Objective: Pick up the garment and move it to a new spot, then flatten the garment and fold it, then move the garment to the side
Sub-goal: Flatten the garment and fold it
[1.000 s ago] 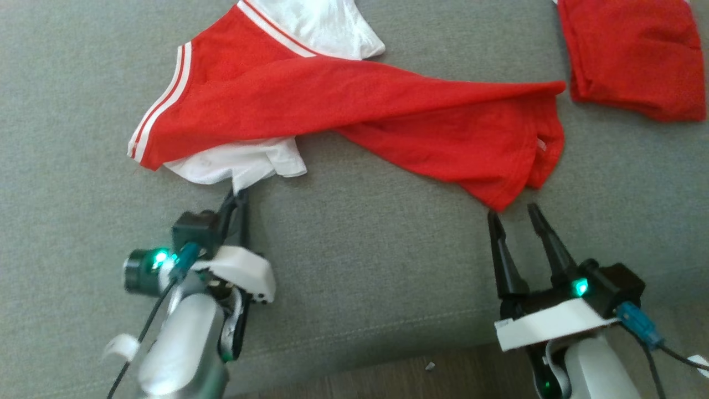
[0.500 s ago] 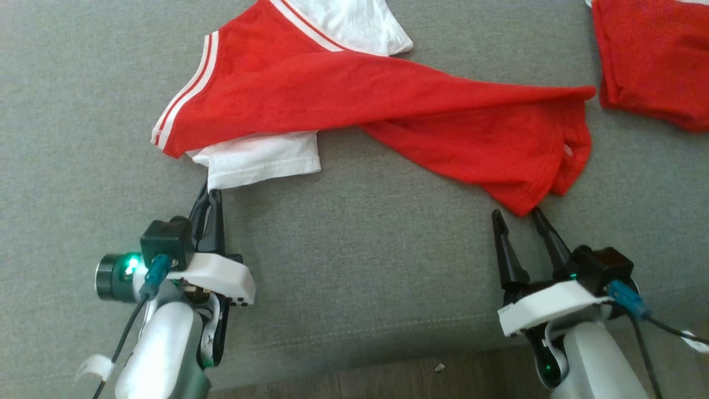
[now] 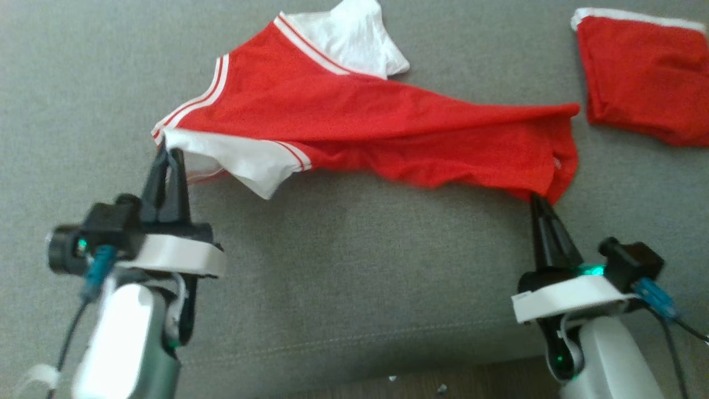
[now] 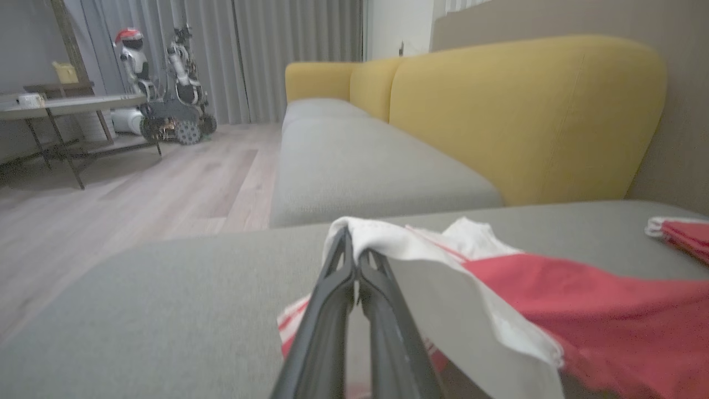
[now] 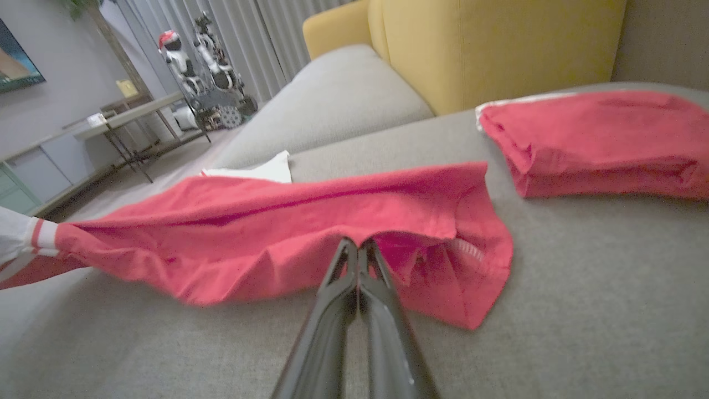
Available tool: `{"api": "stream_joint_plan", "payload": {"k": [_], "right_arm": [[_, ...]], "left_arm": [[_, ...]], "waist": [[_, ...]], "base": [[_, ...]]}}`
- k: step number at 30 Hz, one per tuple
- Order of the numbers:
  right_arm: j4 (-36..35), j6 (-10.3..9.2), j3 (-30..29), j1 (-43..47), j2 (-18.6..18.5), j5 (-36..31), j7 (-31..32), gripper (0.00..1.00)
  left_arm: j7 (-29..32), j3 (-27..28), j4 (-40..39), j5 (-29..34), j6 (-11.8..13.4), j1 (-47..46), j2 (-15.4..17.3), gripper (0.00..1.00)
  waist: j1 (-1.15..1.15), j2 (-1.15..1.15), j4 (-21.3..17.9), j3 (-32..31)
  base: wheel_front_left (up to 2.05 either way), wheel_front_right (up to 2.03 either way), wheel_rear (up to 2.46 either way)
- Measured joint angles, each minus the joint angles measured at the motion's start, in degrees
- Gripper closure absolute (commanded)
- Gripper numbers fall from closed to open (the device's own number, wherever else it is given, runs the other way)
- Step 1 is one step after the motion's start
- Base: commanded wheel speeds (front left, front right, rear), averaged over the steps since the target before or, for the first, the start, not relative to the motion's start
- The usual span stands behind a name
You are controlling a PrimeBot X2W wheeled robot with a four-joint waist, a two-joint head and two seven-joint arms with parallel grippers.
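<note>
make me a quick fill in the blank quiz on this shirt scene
On the shirt, the left gripper pinches ____ fabric.
The right gripper pinches its ____ hem.
The folded red garment lies to the robot's ____ of it.
The sofa backrest is ____.
Missing: white, red, right, yellow

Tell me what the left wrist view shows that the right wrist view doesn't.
Left wrist view, not the right: the left gripper shut on the white sleeve of the shirt. Right wrist view, not the left: the right gripper shut on the red hem, and a dark wall panel. Both: the shirt, the folded red garment, the yellow sofa back, the grey cushion, the parked robot by the curtains.
</note>
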Motion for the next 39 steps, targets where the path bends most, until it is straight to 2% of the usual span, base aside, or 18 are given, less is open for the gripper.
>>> {"api": "stream_joint_plan", "payload": {"k": [4, 10, 14, 19, 25, 29, 33, 39], "right_arm": [[-6.04, 0.00, -1.35, 2.69, -0.60, 1.21, 0.44, 1.00], [-19.30, 0.00, -3.72, 1.51, -6.09, 4.63, 7.86, 1.00], [-25.50, 0.00, -5.08, -3.79, -9.67, 8.29, 13.84, 1.00], [-27.06, 0.00, -5.67, -14.79, -13.90, 12.34, 21.25, 1.00], [-20.58, 0.00, -4.02, -31.33, -16.84, 14.83, 26.81, 1.00], [-13.39, -0.01, -1.48, -43.61, -17.48, 15.41, 27.58, 1.00], [-5.22, 0.00, 0.84, -55.70, -17.12, 13.84, 25.90, 1.00], [5.89, -0.01, 2.76, -70.32, -15.79, 8.55, 16.02, 1.00]], "left_arm": [[0.07, 1.59, -6.03, -0.98, -2.00, -0.13, 2.21, 1.00], [6.03, 3.19, -12.93, -3.33, -4.95, -5.78, 5.99, 1.00], [10.53, 3.05, -15.62, -4.56, -7.04, -13.22, 7.14, 1.00], [18.09, 2.14, -13.45, -7.03, -9.55, -24.03, 7.62, 1.00], [27.95, 1.38, -1.16, -9.00, -10.01, -40.95, 7.56, 1.00], [28.22, 0.67, 6.98, -6.04, -10.00, -55.10, 7.90, 1.00], [22.95, -0.96, 14.46, -1.70, -10.36, -69.02, 8.58, 1.00], [6.71, -3.42, 24.05, 5.53, -8.09, -83.49, 8.79, 1.00]], "waist": [[0.00, 0.00, -0.24, -2.79], [0.00, 0.00, -0.62, -6.95], [0.00, 0.00, -1.07, -8.88], [0.00, 0.00, -1.26, -9.23], [0.00, 0.00, -0.95, -5.29], [0.00, 0.00, -0.83, -0.71], [0.00, 0.00, -0.93, 5.00], [0.02, 0.00, -1.00, 14.17]], "base": [[0.00, 0.00, 0.00], [0.00, 0.00, 0.00], [0.00, 0.00, 0.00], [0.00, 0.00, 0.00], [0.00, 0.00, 0.00], [0.00, 0.00, 0.00], [0.00, 0.00, 0.00], [0.00, 0.00, 0.00]]}}
